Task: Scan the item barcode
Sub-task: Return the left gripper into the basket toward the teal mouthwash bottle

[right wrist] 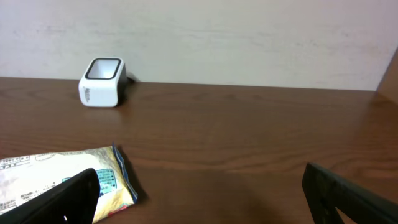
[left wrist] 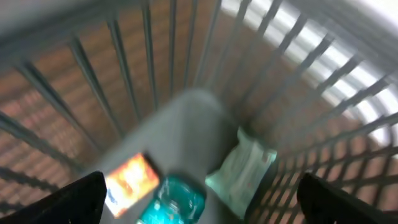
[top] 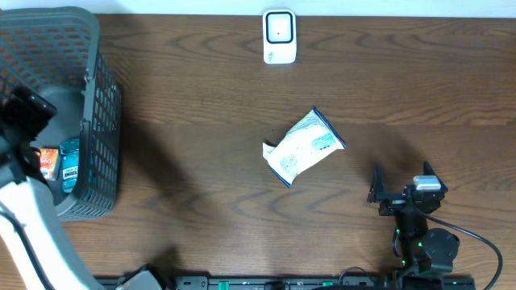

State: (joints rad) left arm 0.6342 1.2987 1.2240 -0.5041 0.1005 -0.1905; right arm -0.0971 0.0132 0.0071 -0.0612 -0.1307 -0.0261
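Packet (top: pixel 304 146) lying flat mid-table, nothing touching it. Basket (top: pixel 101 121) standing at left edge; left gripper (left wrist: pixel 202 186) hovering over its inside, jaws spread wide, empty. Scanner (top: pixel 280 36) sitting far centre. Right gripper (top: pixel 401 179) resting near right, jaws spread wide, empty.

The grey plastic lattice basket (top: pixel 103 121) stands at the left end of the brown wooden table (top: pixel 201 80). The white boxy scanner (top: pixel 280 36) is at the far edge, and the white-and-blue plastic packet (top: pixel 304 147) lies mid-table before it (well apart).

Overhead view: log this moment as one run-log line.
left gripper: open, over basket | right gripper: open, empty | packet: on table, untouched | barcode scanner: far edge
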